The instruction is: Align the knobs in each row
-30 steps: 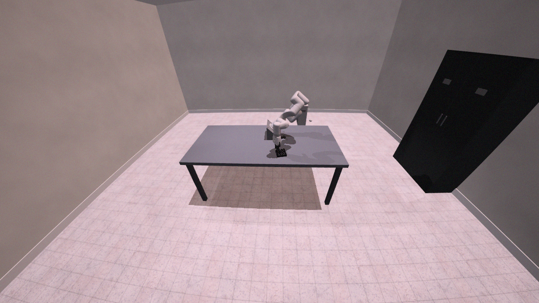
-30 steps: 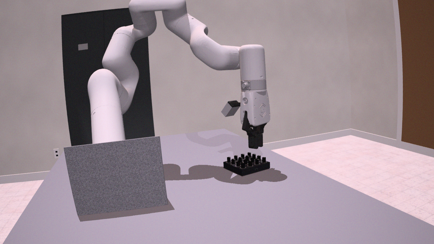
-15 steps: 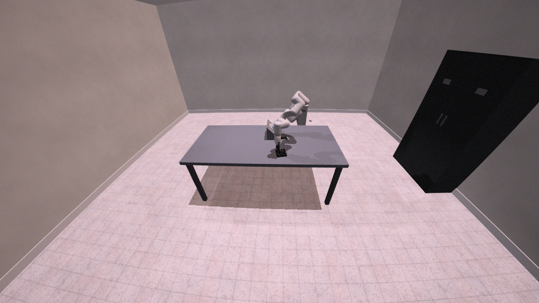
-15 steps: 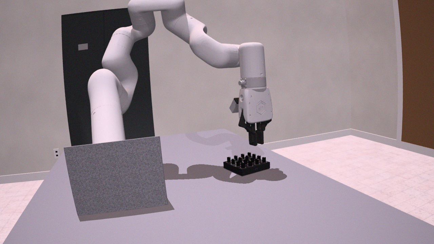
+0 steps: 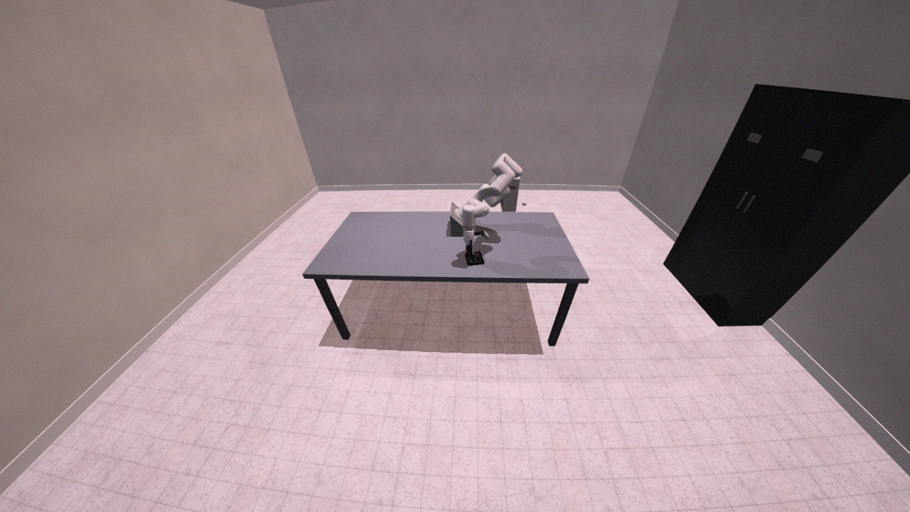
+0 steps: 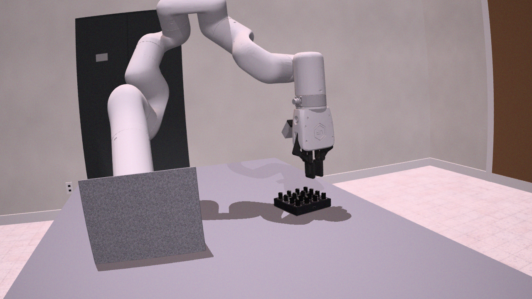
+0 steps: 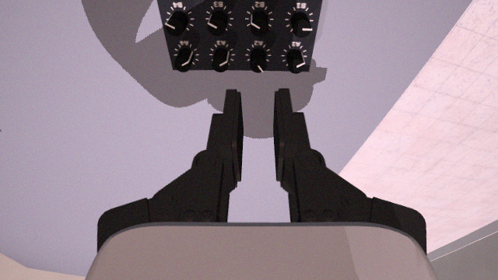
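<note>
The black knob box point(image 6: 302, 202) stands on its feet on the grey table; it also shows small in the top view point(image 5: 473, 259). My gripper point(image 6: 314, 174) hangs well above it, fingers pointing down, a narrow gap between them and nothing in it. In the wrist view the gripper point(image 7: 257, 95) is over bare table just outside the box's row A edge point(image 7: 241, 36). Rows A and B show there, names upside down. The lines of A4 point(image 7: 183, 58) and A3 point(image 7: 220, 58) point up-right, A2 point(image 7: 257, 59) down-right, A1 point(image 7: 296, 59) right. B1 point(image 7: 301, 24) points right; B2 to B4 point up-left.
A grey speckled board point(image 6: 143, 215) stands upright on the table near the arm's base, left of the box. The table's edge and the pink floor point(image 7: 440, 136) lie to the right of the gripper. A black cabinet point(image 5: 788, 203) stands by the wall.
</note>
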You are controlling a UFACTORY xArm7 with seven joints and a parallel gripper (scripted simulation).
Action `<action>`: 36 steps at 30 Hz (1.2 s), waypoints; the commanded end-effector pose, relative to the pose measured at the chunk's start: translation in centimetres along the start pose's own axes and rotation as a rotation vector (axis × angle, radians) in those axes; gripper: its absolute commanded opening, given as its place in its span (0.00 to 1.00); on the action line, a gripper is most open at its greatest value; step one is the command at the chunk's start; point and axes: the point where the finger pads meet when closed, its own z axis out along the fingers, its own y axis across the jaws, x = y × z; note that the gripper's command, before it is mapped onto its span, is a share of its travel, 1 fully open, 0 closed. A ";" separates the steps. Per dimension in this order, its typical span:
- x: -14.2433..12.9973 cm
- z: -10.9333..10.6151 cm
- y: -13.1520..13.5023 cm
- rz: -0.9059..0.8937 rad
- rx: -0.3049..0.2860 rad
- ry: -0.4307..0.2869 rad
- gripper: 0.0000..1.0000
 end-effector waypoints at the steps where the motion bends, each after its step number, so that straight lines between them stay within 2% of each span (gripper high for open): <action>1: -0.1 -0.2 0.1 0.000 -0.004 -0.003 0.19; 36: -0.1 0.2 0.1 0.000 -0.004 -0.003 0.19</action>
